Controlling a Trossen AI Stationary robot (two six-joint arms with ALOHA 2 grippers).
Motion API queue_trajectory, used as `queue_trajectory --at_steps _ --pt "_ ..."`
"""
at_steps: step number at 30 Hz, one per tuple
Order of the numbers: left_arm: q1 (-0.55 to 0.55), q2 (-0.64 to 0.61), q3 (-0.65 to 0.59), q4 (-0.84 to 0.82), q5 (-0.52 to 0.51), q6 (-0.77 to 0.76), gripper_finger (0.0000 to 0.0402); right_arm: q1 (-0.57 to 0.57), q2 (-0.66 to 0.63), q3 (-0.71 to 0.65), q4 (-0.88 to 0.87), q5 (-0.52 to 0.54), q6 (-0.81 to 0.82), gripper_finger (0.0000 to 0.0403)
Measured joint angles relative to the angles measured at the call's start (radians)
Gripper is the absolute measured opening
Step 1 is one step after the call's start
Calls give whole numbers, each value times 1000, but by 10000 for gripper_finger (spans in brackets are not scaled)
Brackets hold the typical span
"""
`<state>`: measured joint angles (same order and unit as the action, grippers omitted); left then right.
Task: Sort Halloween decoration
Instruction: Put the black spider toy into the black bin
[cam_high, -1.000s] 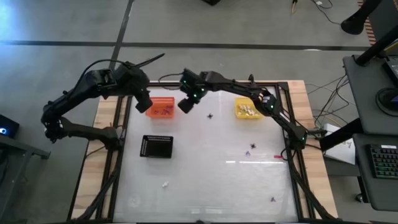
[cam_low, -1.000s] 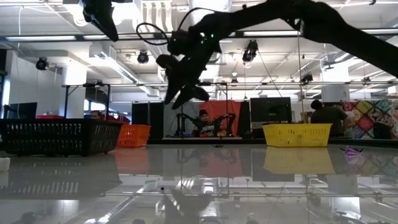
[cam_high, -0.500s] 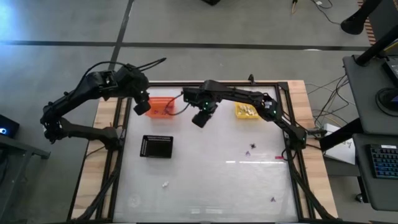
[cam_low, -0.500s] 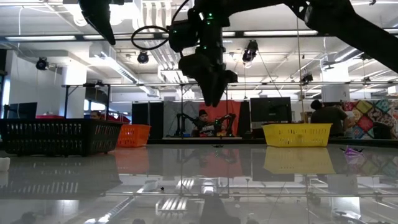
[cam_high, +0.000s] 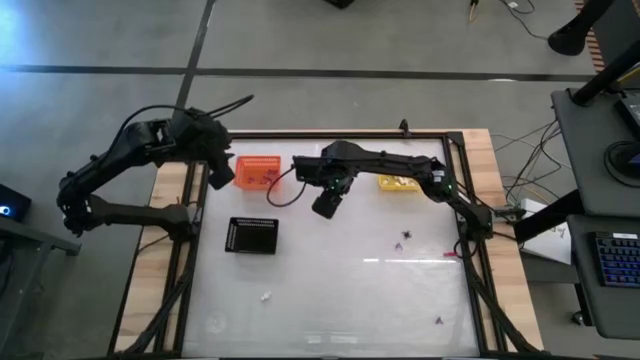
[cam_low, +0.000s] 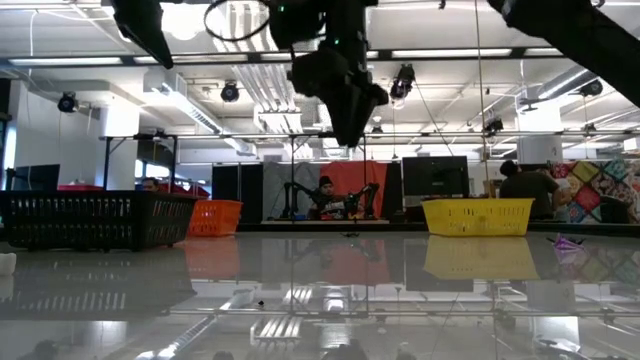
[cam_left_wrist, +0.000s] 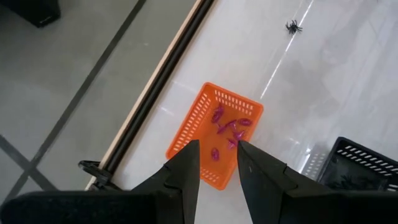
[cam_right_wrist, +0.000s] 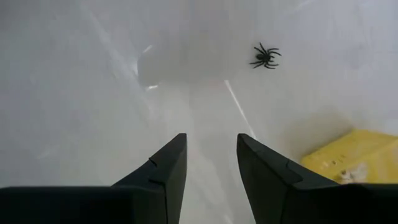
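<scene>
Right gripper (cam_high: 323, 206) is hanging over the table (cam_high: 340, 300) between the orange basket (cam_high: 257, 171) and the yellow basket (cam_high: 397, 183), a bit nearer the orange one, fingers (cam_right_wrist: 163, 171) sitting apart with nothing between them. Its wrist cam is looking down at a black spider (cam_right_wrist: 265, 56) lying loose on the table, with a corner of the yellow basket just off to the side. Left gripper (cam_high: 216, 177) is hovering right at the outer side of the orange basket, fingers (cam_left_wrist: 181, 172) also parted and empty. That basket is holding a handful of purple trinkets (cam_left_wrist: 227, 129), and the same spider (cam_left_wrist: 292, 26) is lying on the table past it. The black tray (cam_high: 252, 235) is sitting on the near side of the orange basket. A few more trinkets are scattered well away from the orange basket: a dark one (cam_high: 405, 236), a whitish one (cam_high: 266, 296), and one (cam_high: 438, 320) by the near edge.
</scene>
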<state>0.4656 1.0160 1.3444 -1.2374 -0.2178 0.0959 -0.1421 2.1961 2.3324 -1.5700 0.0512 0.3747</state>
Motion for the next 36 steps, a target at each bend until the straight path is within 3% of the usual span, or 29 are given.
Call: queue_trajectory --at_steps 10,16,22,31,36 --pt "0 -26 -64 62 2 26 91 100 -178 -185 -1 49 110 137" --pt "0 -30 -77 84 78 18 91 133 -367 -397 12 84 218 139" --pt "0 -31 -77 86 79 -9 91 145 -557 -635 73 109 327 140" --pt "0 -25 -77 86 101 -27 91 164 -799 -988 184 96 377 150" --pt "0 -25 -77 86 101 -28 91 164 -918 -1194 346 48 468 151"
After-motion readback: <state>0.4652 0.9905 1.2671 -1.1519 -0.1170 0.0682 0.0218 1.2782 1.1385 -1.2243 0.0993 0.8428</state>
